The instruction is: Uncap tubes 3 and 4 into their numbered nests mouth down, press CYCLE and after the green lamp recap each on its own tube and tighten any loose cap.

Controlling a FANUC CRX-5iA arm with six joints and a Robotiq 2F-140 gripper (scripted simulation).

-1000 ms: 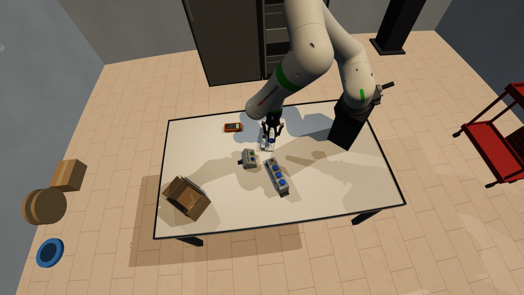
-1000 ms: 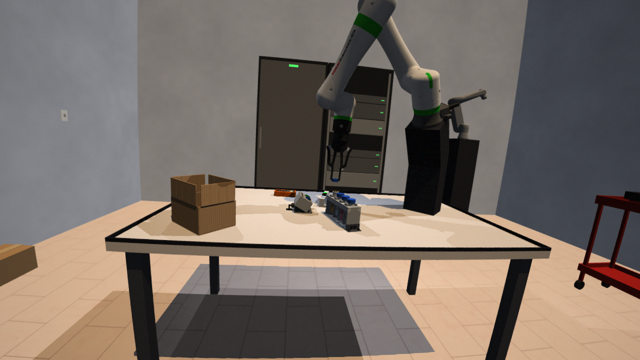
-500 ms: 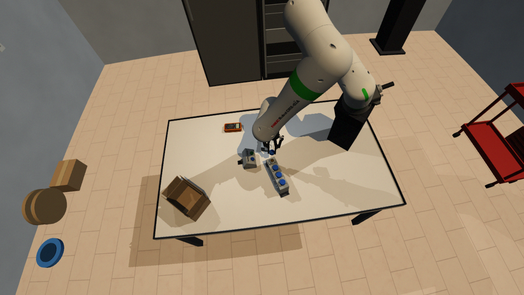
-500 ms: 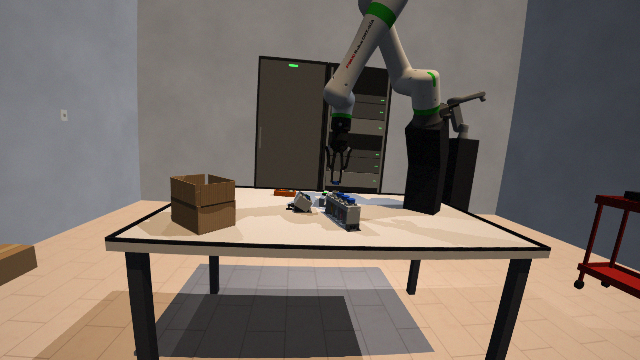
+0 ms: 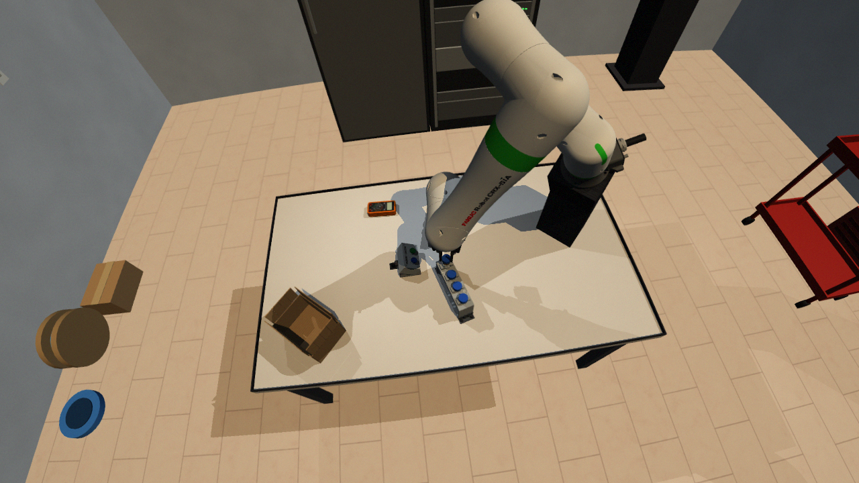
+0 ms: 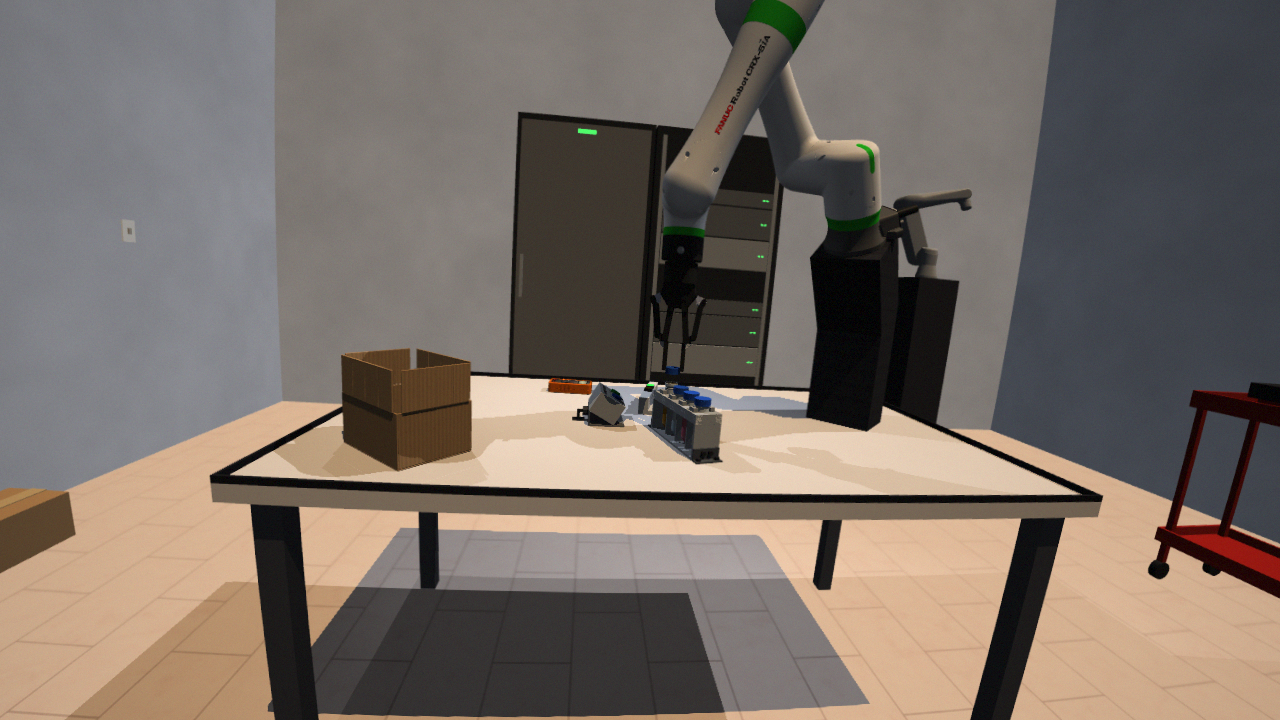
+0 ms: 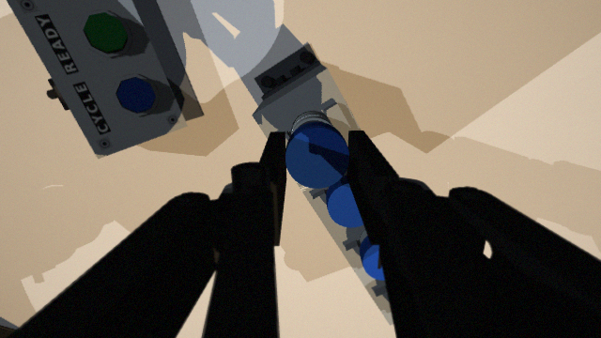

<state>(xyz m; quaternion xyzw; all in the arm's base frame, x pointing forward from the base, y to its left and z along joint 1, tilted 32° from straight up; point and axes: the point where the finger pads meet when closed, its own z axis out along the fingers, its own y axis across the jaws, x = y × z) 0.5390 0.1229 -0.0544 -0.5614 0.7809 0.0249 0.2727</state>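
My gripper (image 7: 316, 155) (image 5: 446, 257) (image 6: 673, 353) is shut on a blue cap (image 7: 316, 157). It holds the cap just over the grey rim of the end tube (image 7: 307, 116) of the decapping station (image 5: 465, 310) (image 6: 702, 438), the end nearest the key housing. I cannot tell whether cap and tube touch. Three more blue caps sit on the other tubes; two of them (image 7: 343, 207) (image 7: 372, 263) show in the wrist view. The key housing (image 5: 409, 259) (image 6: 606, 404) (image 7: 141, 127) carries the green READY key (image 7: 105, 33) and the blue CYCLE key (image 7: 136, 95), both dark. The cap tray (image 6: 646, 398) lies behind the station with a green light on it.
An open cardboard box (image 5: 306, 324) (image 6: 407, 407) stands at the table's front left. An orange multimeter (image 5: 381, 208) (image 6: 570, 385) lies at the back. The arm's black pedestal (image 5: 567, 210) (image 6: 850, 340) stands at the back right.
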